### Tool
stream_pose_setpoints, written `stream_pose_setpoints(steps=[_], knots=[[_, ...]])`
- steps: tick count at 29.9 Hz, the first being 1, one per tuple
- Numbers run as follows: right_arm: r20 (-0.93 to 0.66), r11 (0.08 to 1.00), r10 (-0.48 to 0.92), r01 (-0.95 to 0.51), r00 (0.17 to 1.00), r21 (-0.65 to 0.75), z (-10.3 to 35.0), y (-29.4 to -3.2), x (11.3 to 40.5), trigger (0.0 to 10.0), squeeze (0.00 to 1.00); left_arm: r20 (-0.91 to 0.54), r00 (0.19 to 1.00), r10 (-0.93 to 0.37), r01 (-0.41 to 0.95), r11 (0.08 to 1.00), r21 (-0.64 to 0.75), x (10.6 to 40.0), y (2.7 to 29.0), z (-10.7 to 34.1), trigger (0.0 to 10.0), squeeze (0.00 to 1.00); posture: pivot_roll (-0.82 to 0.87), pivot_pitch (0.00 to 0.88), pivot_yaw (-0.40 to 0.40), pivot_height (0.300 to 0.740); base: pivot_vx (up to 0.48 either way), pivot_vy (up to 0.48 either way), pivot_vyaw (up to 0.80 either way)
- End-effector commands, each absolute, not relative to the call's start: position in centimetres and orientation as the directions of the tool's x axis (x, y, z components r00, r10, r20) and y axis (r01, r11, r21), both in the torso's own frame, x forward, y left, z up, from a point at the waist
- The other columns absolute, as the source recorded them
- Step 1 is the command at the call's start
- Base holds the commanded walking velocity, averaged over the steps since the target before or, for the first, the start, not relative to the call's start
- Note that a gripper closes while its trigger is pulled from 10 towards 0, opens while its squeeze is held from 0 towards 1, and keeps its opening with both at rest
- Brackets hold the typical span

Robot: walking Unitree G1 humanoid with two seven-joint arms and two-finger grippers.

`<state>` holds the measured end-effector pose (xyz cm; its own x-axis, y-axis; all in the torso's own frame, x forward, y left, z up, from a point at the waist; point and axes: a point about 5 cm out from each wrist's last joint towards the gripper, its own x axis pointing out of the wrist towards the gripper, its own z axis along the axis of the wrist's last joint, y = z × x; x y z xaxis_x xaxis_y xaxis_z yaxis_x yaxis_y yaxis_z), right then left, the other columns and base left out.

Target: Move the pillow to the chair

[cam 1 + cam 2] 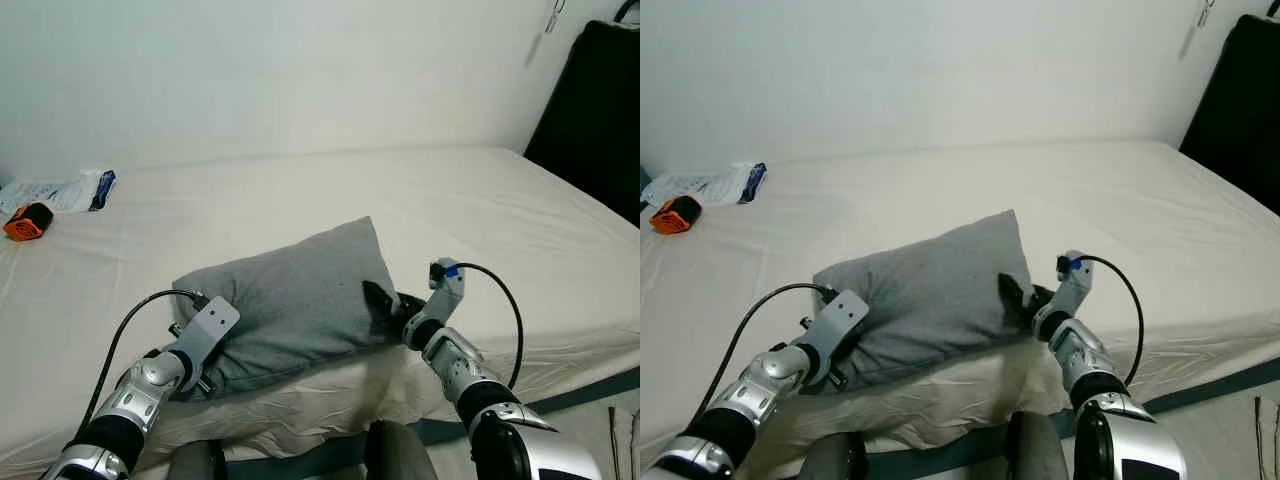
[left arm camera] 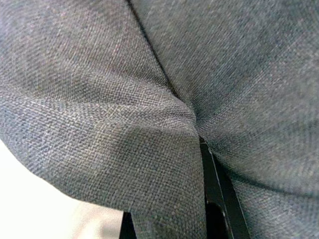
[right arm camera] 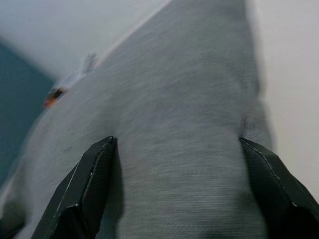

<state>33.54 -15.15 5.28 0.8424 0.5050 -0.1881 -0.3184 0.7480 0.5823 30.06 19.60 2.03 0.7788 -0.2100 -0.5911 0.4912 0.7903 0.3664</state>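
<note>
My left hand (image 1: 205, 345) is nearest, down at the bed's front edge, pushed into the left end of the grey pillow (image 1: 290, 300). In the left wrist view fabric bunches over one black finger (image 2: 214, 199), so I'd call it clenched on a fold of pillow, but the other finger is mostly hidden and how deep the bite goes I can't tell. My right hand (image 3: 177, 191) is at the pillow's right end, fingers spread wide with the end of the pillow between them; not yet closed on it.

The pillow lies on the bed (image 1: 500, 220), close to the front edge and well clear of the orange thing (image 1: 27, 221) and the packets (image 1: 60, 190) at the far left. A dark upright shape (image 1: 590, 110) stands far right; can't tell if it's the chair.

Risks as I judge them:
- left grip is only a cloth fold, so it could slip out on the lift
- right hand open, so if I lift now the pillow swings off one end
- soft filling sags and could drag the sheet (image 1: 330, 400) along
- dropping it over the bed edge to the floor
</note>
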Motion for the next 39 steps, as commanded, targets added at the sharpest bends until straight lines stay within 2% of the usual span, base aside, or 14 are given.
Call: stream_pose_setpoints(steps=[1, 4, 5, 7, 11, 13, 14, 15, 16, 17, 19, 22, 30, 39], knots=[[-0.198, 0.662, 0.654, -0.425, 0.73, 0.618, 4.5, -12.3, 32.6, 10.0, 0.0, -0.67, 0.713, -0.206, 0.551, 0.756, 0.354, 28.9, 18.8, 0.2, 0.0, 0.0, 0.03, 0.0, -0.114, 0.538, 0.0, 0.0, 0.0], [-0.173, 0.528, 0.799, -0.534, 0.576, 0.66, 4.4, -10.3, 31.7, 10.0, 0.0, -0.664, 0.719, -0.207, 0.55, 0.754, 0.36, 29.0, 18.5, 0.1, 0.0, 0.0, 0.03, 0.0, -0.116, 0.538, 0.0, 0.0, 0.0], [-0.173, 0.528, 0.799, -0.534, 0.576, 0.66, 4.4, -10.3, 31.7, 10.0, 0.0, -0.664, 0.719, -0.207, 0.55, 0.754, 0.36, 29.0, 18.5, 0.1, 0.0, 0.0, 0.03, 0.0, -0.116, 0.538, 0.0, 0.0, 0.0], [-0.162, 0.474, 0.843, -0.563, 0.514, 0.677, 4.6, -9.3, 31.5, 10.0, 0.0, -0.662, 0.719, -0.211, 0.551, 0.754, 0.358, 29.0, 18.2, 0.0, 0.0, 0.0, 0.03, 0.0, -0.114, 0.538, 0.0, 0.0, 0.0], [-0.165, 0.476, 0.847, -0.582, 0.505, 0.66, 4.8, -8.8, 31.6, 10.0, 0.0, -0.663, 0.717, -0.217, 0.554, 0.754, 0.353, 29.0, 18.1, -0.1, 0.0, 0.0, 0.03, 0.0, -0.113, 0.538, 0.0, 0.0, 0.0], [-0.187, 0.555, 0.802, -0.593, 0.567, 0.584, 5.3, -8.9, 32.4, 10.0, 0.0, -0.661, 0.715, -0.226, 0.558, 0.754, 0.346, 29.0, 17.8, -0.1, 0.0, 0.0, 0.03, 0.0, -0.112, 0.538, 0.0, 0.0, 0.0], [-0.187, 0.555, 0.802, -0.593, 0.567, 0.584, 5.3, -8.9, 32.4, 10.0, 0.0, -0.661, 0.715, -0.226, 0.558, 0.754, 0.346, 29.0, 17.8, -0.1, 0.0, 0.0, 0.03, 0.0, -0.112, 0.538, 0.0, 0.0, 0.0], [-0.228, 0.669, 0.713, -0.547, 0.663, 0.502, 5.7, -9.6, 33.3, 0.0, 0.0, -0.657, 0.716, -0.237, 0.561, 0.755, 0.34, 29.1, 17.5, -0.1, 0.0, 0.0, 0.03, 0.0, -0.112, 0.538, 0.0, 0.0, 0.0], [-0.246, 0.739, 0.643, -0.504, 0.725, 0.446, 5.9, -10.1, 33.8, 0.0, 0.0, -0.653, 0.717, -0.243, 0.562, 0.756, 0.335, 29.1, 17.3, 0.0, 0.0, 0.0, 0.03, 0.0, -0.112, 0.538, 0.0, 0.0, 0.0], [-0.246, 0.739, 0.643, -0.504, 0.725, 0.446, 5.9, -10.1, 33.8, 0.0, 0.0, -0.653, 0.717, -0.243, 0.562, 0.756, 0.335, 29.1, 17.3, 0.0, 0.0, 0.0, 0.03, 0.0, -0.112, 0.538, 0.0, 0.0, 0.0], [-0.278, 0.865, 0.478, -0.392, 0.833, 0.313, 6.4, -11.9, 34.8, 0.0, 0.0, -0.635, 0.727, -0.262, 0.552, 0.772, 0.314, 29.4, 16.8, 0.2, 0.0, 0.0, 0.03, 0.0, -0.114, 0.538, 0.0, 0.0, 0.0], [-0.289, 0.93, 0.321, -0.243, 0.902, 0.275, 6.7, -13.9, 35.3, 0.0, 0.0, -0.609, 0.743, -0.277, 0.518, 0.815, 0.261, 29.6, 16.3, 0.5, 0.0, 0.0, 0.04, 0.0, -0.115, 0.538, 0.0, 0.0, 0.0], [-0.274, 0.958, 0.195, -0.123, 0.942, 0.258, 6.6, -16.2, 35.2, 0.0, 0.0, -0.568, 0.772, -0.284, 0.426, 0.895, 0.132, 29.5, 16.0, 0.7, 0.0, 0.0, 0.04, 0.0, -0.108, 0.538, 0.0, 0.0, 0.0], [-0.283, 0.973, 0.167, -0.112, 0.944, 0.202, 5.6, -15.9, 34.4, 0.0, 0.0, -0.577, 0.795, -0.187, 0.219, 0.976, -0.015, 28.5, 16.1, -0.3, 0.0, 0.0, 0.04, 0.0, -0.091, 0.538, 0.0, 0.0, 0.0]])
